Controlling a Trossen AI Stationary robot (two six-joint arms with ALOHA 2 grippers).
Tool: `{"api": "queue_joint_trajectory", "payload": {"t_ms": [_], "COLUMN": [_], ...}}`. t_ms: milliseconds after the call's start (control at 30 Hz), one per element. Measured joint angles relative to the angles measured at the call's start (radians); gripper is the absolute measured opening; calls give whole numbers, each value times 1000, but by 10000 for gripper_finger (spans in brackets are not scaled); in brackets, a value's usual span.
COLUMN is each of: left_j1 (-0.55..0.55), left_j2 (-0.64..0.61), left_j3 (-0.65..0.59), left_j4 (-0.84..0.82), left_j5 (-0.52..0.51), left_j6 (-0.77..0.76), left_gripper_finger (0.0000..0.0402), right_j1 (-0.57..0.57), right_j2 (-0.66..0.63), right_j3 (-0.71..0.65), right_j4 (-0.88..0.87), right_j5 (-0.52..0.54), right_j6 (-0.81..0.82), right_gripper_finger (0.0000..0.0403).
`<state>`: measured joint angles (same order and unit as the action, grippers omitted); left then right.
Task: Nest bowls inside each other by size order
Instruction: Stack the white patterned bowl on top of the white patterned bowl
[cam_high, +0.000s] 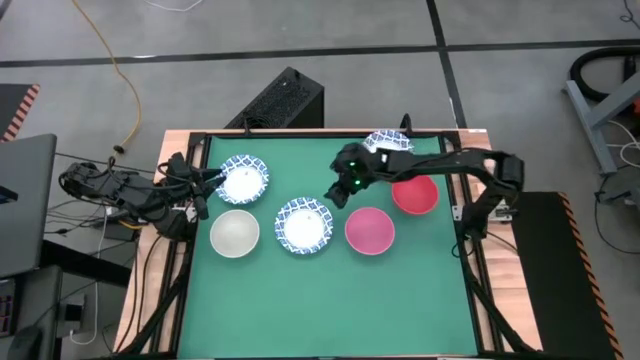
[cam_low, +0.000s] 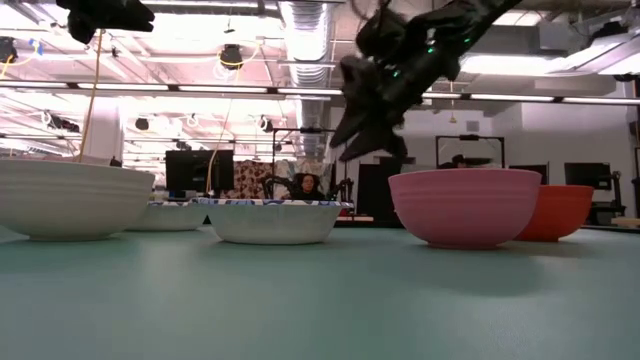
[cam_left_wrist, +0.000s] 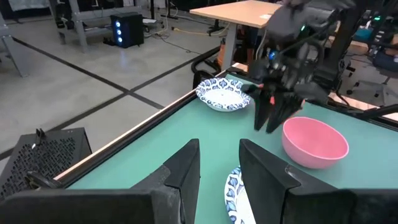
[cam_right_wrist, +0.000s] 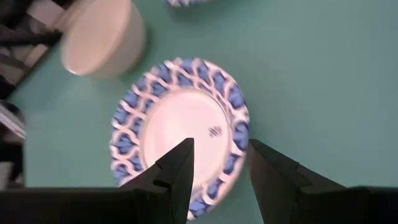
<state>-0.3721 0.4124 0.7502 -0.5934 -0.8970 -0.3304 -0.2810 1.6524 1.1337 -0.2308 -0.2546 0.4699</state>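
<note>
The right gripper (cam_high: 340, 193) hangs in the air with its fingers spread and nothing between them; its wrist view looks down through the gap onto the centre blue-rimmed bowl (cam_right_wrist: 180, 137), which suggests it is lining up on that bowl's rim for a pick. In the high view it sits just right of centre, above and to the right of that bowl (cam_high: 304, 225), and the low view shows it well clear of the table.

The left gripper (cam_left_wrist: 217, 168) is also parted and empty, waiting at the left edge of the mat, near the second blue-rimmed bowl (cam_high: 243, 178) in the upper left.

The bowls are all spread singly on the green table (cam_high: 330, 300), none nested yet, so the task looks barely begun. The off-white bowl (cam_high: 234, 233) lies lower left, the pink bowl (cam_high: 370, 230) right of centre and the red bowl (cam_high: 415, 194) just above and right of it. A third blue-rimmed bowl (cam_high: 388, 142) sits at the top, partly under the right arm; whether another is stacked in it I cannot tell. The spacing leaves room for fingers to reach each rim.
</note>
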Motion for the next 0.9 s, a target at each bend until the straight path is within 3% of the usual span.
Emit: {"api": "queue_joint_trajectory", "payload": {"t_ms": [367, 900], "left_j1": [0, 0], "left_j2": [0, 0], "left_j3": [0, 0], "left_j4": [-3, -4], "left_j5": [1, 0], "left_j6": [-6, -6], "left_gripper_finger": [102, 102], "right_j1": [10, 47], "right_j2": [163, 220], "right_j3": [49, 49], "right_j4": [-31, -12], "right_j5": [-6, 14], "right_j6": [-1, -7], "right_gripper_finger": [171, 172]}}
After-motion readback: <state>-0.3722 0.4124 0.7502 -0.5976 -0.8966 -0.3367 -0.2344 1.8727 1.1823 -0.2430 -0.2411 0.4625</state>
